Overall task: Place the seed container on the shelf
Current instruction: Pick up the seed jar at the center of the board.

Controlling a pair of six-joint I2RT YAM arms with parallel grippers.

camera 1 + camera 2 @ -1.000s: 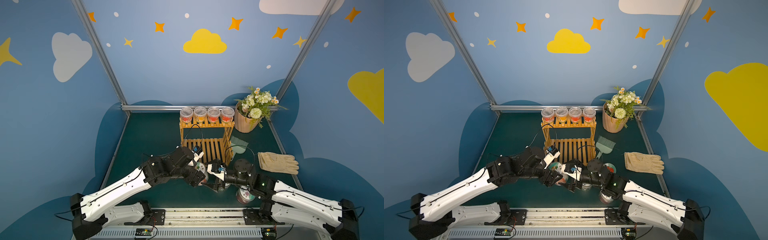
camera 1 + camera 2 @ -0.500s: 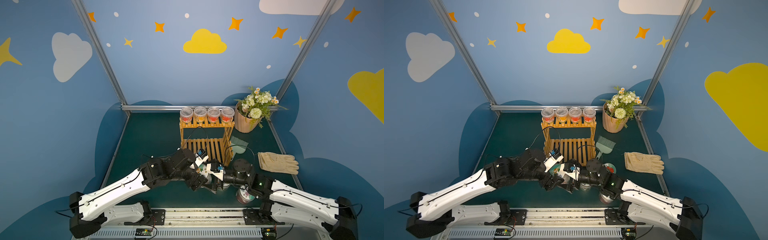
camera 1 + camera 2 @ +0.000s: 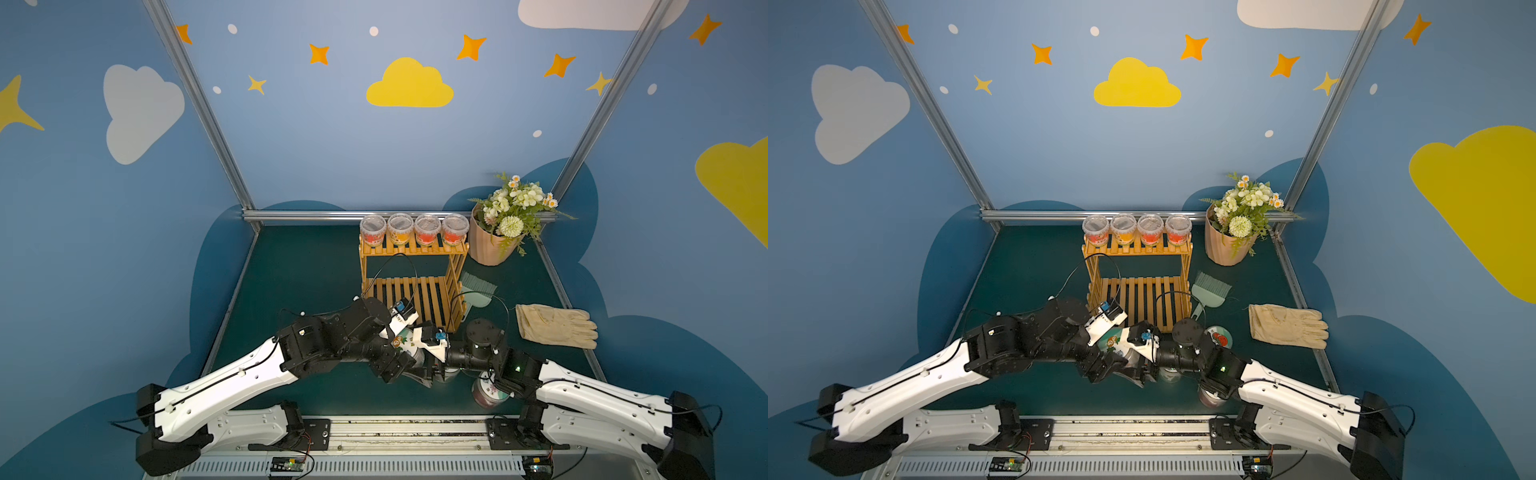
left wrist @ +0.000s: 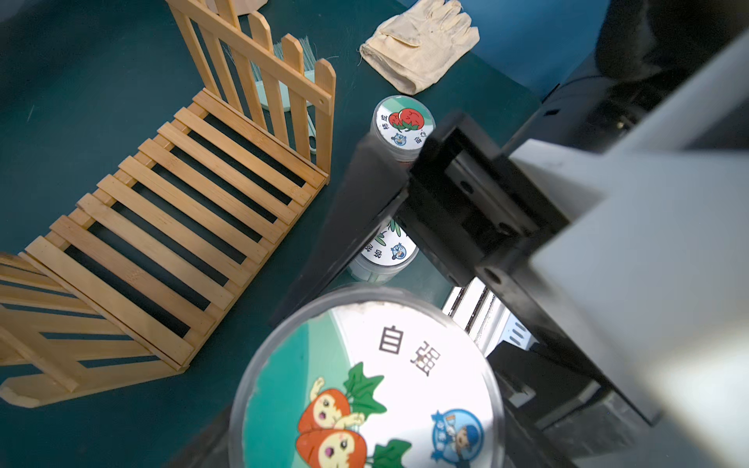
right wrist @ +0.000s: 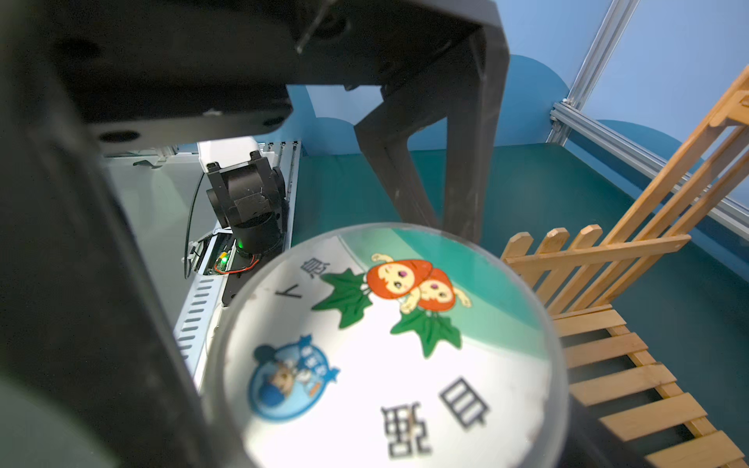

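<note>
Both top views catch the two arms meeting head-on near the front of the shelf. Between them is the seed container (image 3: 406, 341), a clear tub with two cartoon carrots on its lid, tilted above the green table (image 3: 316, 282). The left gripper (image 3: 395, 358) is clamped on the tub. The right gripper (image 3: 428, 360) faces it with jaws spread wide to either side of the lid; whether they touch it cannot be told. The container hangs just in front of the shelf (image 3: 411, 249), not on it.

In the left wrist view, a strawberry-lidded jar (image 4: 403, 123) and a second jar (image 4: 387, 253) stand on the table beside the shelf, the second partly hidden behind a right-gripper finger.

Farther back, a mint-green hand brush (image 3: 478, 286) lies against the shelf's right side, with a tan work glove (image 3: 557, 325) well apart to the right. Four clear tubs (image 3: 425, 229) line the shelf's top tier, and a pinkish-beige flowerpot (image 3: 492, 245) stands just beside it at the rear.
</note>
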